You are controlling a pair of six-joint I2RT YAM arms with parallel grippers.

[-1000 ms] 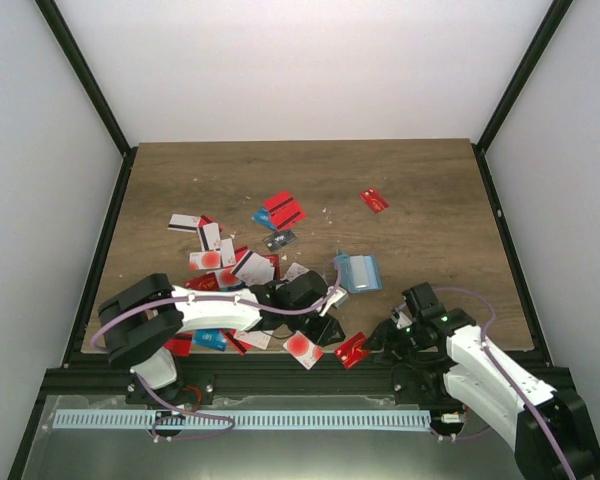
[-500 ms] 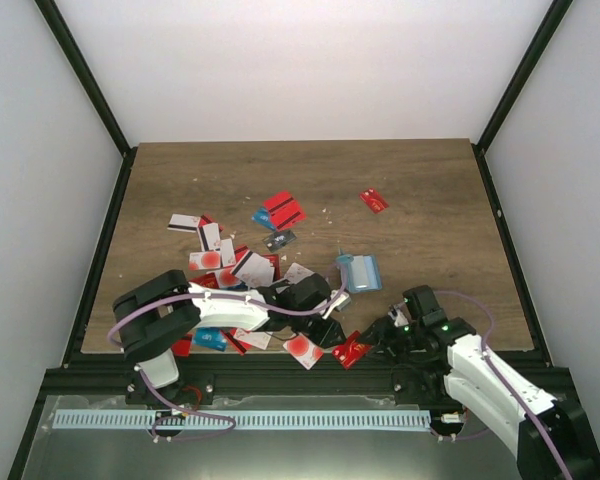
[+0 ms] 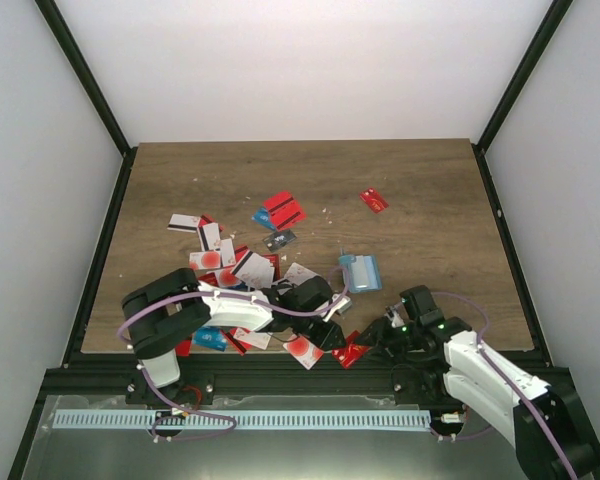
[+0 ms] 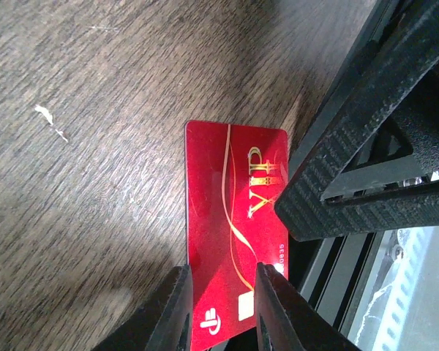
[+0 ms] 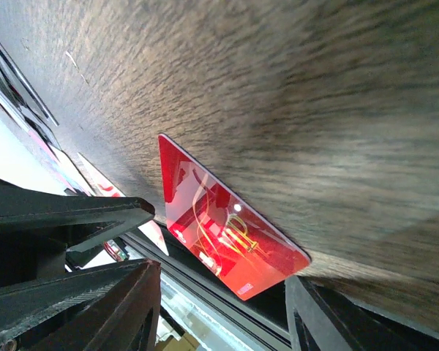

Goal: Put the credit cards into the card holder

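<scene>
A red credit card (image 3: 352,352) with gold lettering lies at the table's near edge, partly overhanging it. My left gripper (image 3: 331,334) reaches it from the left. In the left wrist view the fingers (image 4: 168,318) stand open over the red card (image 4: 230,234) with a narrow gap. My right gripper (image 3: 381,337) is open on the card's right side. One right finger (image 4: 351,168) covers its corner. In the right wrist view the red card (image 5: 223,230) sits between widely spread fingers (image 5: 95,307). The teal card holder (image 3: 360,272) lies behind both grippers.
Several more cards lie heaped at the left (image 3: 232,265), under and behind my left arm. Red cards (image 3: 283,210) lie farther back, and a lone red one (image 3: 374,200) at the back right. A white card with a red dot (image 3: 302,348) lies beside the left gripper. The black frame rail (image 3: 280,378) runs along the near edge.
My left gripper has lowered over the red card at the edge and its jaws have narrowed. The right gripper has edged slightly left; its opening is unchanged.
</scene>
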